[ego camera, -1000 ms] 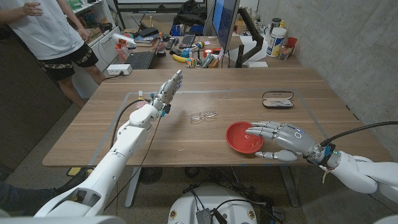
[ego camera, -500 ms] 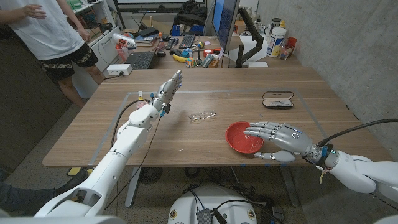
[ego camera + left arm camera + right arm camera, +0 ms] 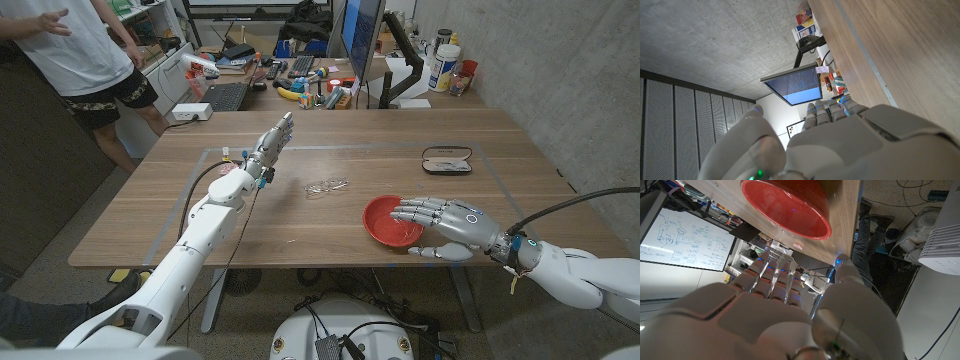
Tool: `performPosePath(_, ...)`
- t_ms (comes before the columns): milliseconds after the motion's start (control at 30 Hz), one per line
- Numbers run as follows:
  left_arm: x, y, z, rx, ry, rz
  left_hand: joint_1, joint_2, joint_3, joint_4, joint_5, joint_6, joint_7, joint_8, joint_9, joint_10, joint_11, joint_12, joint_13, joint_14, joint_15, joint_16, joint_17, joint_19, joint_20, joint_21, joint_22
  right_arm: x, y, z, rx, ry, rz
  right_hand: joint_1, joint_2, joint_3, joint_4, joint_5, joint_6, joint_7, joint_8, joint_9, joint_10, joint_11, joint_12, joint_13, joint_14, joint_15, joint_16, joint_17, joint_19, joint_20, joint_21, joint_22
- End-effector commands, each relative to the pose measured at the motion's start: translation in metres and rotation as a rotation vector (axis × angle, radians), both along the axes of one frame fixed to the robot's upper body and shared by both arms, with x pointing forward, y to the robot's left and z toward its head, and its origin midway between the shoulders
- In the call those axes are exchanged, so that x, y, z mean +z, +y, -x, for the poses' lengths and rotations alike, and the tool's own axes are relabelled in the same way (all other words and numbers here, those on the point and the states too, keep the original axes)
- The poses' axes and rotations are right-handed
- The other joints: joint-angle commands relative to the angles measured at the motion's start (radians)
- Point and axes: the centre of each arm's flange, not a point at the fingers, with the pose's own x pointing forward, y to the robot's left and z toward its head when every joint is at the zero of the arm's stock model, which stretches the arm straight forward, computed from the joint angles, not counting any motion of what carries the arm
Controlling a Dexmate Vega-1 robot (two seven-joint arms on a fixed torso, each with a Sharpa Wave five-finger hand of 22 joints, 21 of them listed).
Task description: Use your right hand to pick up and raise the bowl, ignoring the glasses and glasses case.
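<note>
the red bowl (image 3: 393,219) sits near the desk (image 3: 330,215) front edge, on your right side; your right hand (image 3: 449,225) reaches over its rim with fingers (image 3: 412,212) spread and grasping nothing; bring the thumb under the outer wall, pinch the rim firmly, then lift straight; left hand (image 3: 272,144) is released, leave it there.

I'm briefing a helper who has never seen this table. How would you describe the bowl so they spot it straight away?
Start at the wooden table and look to its near edge on the robot's right side. There sits the bowl, with the right robot hand reaching over its rim. It is round, shallow and bright red, unlike the clear glasses at mid-table or the dark glasses case farther back.
</note>
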Motion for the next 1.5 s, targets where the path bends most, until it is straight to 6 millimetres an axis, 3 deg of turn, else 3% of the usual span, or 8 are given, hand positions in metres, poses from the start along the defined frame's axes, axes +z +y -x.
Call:
performPosePath(33,0.001,-0.002,0.003,0.000,-0.004,-0.006,0.002,0.009,-0.004,0.000,0.005,0.008,0.001,0.004,0.002,-0.004,0.003,0.000,0.005,-0.003,0.006,0.006,0.004,-0.011,-0.036,0.004,0.004,0.000,0.003,-0.005,-0.036,0.013,0.030,0.017,-0.001,0.003,0.003,0.007,-0.003,-0.010,0.001,0.005,0.004,-0.003,0.004,0.001,0.014,0.007,0.009,0.003,0.005,0.008,0.006,0.003)
performPosePath(467,0.004,-0.001,0.006,0.001,-0.007,-0.009,0.003,0.010,-0.007,0.000,0.006,0.009,0.001,0.004,0.002,-0.003,0.001,0.001,0.005,-0.003,0.005,0.006,0.004,-0.012,-0.035,0.004,0.004,-0.003,0.005,-0.007,-0.041,0.003,0.042,0.029,-0.007,0.005,0.002,0.009,-0.004,-0.014,0.003,0.005,0.010,-0.002,0.009,0.002,0.023,0.004,0.012,0.003,0.010,0.015,0.009,0.003)
performPosePath(1500,-0.004,-0.005,0.007,0.013,0.012,-0.010,0.005,0.013,-0.013,-0.001,0.006,0.011,0.001,0.003,0.002,-0.005,-0.003,0.001,0.005,-0.003,0.007,0.006,0.004,-0.012,-0.036,0.005,0.004,-0.024,-0.009,-0.028,-0.068,-0.044,0.019,0.065,-0.014,0.015,0.001,0.017,0.031,-0.026,0.017,0.005,0.032,-0.022,0.021,0.002,0.046,-0.019,0.015,0.003,0.020,0.002,0.013,0.004)
